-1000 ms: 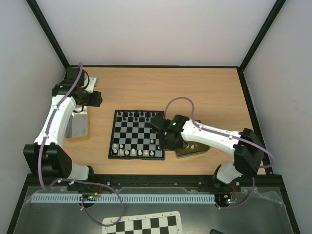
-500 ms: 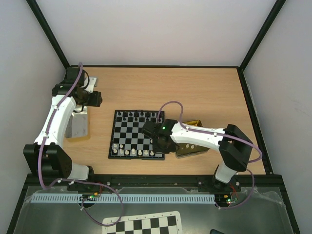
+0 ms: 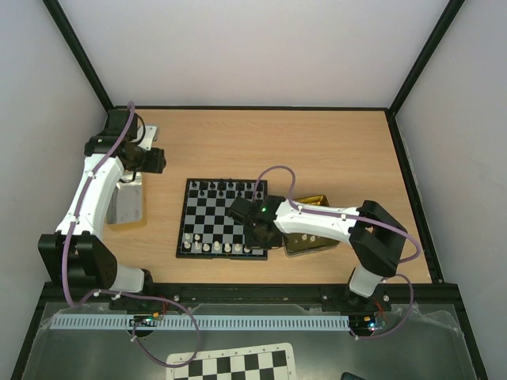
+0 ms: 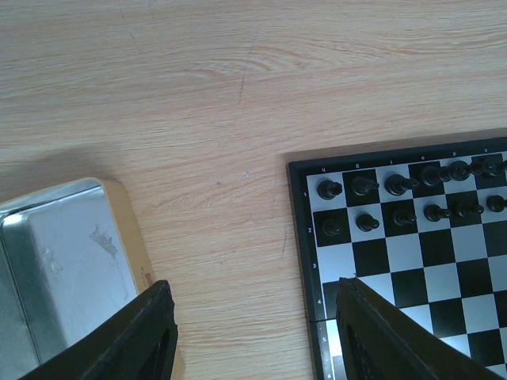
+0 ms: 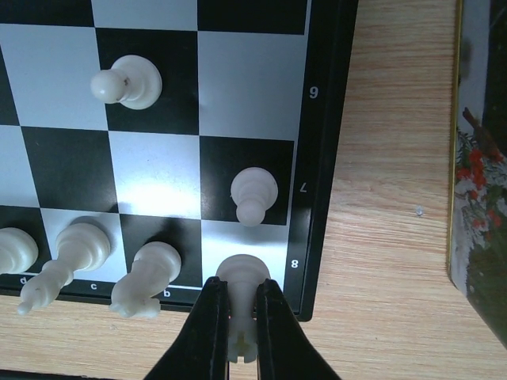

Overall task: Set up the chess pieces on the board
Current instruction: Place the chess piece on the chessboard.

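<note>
Board (image 3: 214, 214): black and pale grey checks, black frame. Cream chess pieces (image 5: 127, 81); black chess pieces (image 4: 329, 190). Table (image 3: 317, 142): light woodgrain. Tin (image 4: 131, 237): gold rim.

Bright, even light; glare on board (image 5: 154, 186)

My left arm (image 3: 95, 190) and right arm (image 3: 317, 224) are white shells with black joints, and a mauve cable (image 3: 277, 168) loops along each. A green light (image 3: 262, 210) glows just behind my right fingers (image 5: 207, 332) — black and tapered.
</note>
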`<control>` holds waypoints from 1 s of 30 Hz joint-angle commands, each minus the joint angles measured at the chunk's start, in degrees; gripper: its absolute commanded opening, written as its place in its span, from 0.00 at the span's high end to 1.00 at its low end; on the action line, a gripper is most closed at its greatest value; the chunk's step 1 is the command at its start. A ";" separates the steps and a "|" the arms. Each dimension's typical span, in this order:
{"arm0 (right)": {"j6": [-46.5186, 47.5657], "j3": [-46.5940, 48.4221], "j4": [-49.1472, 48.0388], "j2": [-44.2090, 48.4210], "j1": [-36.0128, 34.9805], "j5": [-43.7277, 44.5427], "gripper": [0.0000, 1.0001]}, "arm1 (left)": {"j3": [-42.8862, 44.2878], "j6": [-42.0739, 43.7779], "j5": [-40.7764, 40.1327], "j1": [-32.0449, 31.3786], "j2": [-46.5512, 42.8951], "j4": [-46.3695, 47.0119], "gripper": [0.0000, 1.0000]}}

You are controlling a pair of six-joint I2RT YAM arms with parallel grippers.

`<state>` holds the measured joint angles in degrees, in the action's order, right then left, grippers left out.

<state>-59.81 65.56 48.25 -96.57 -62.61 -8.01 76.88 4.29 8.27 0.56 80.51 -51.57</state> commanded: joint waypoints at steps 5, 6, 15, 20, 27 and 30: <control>-1.09 -1.00 -0.32 -1.24 -0.32 0.30 0.98 | 0.91 -0.12 -0.19 -0.21 0.87 -0.43 0.44; -1.03 -1.06 -0.41 -1.41 -0.32 0.16 0.98 | 0.98 -0.16 -0.19 -0.21 0.88 -0.41 0.44; -0.76 -1.10 -0.90 -2.34 -0.32 -0.75 0.98 | 1.00 -0.12 -0.19 -0.21 0.99 -0.40 0.44; -0.67 -0.81 -0.59 -2.63 -0.32 -0.63 0.98 | 1.11 -0.07 -0.21 -0.23 1.05 -0.41 0.44; -0.25 -0.44 -0.17 -3.08 -0.32 -0.83 0.98 | 1.49 -0.07 -0.11 -0.21 1.36 -0.46 0.44; -0.13 -0.40 -0.10 -3.10 -0.32 -0.87 0.98 | 1.36 -0.07 -0.10 -0.21 1.34 -0.54 0.44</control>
<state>-60.01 65.01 47.27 -99.15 -62.61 -9.39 76.88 4.29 8.29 0.56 81.23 -51.57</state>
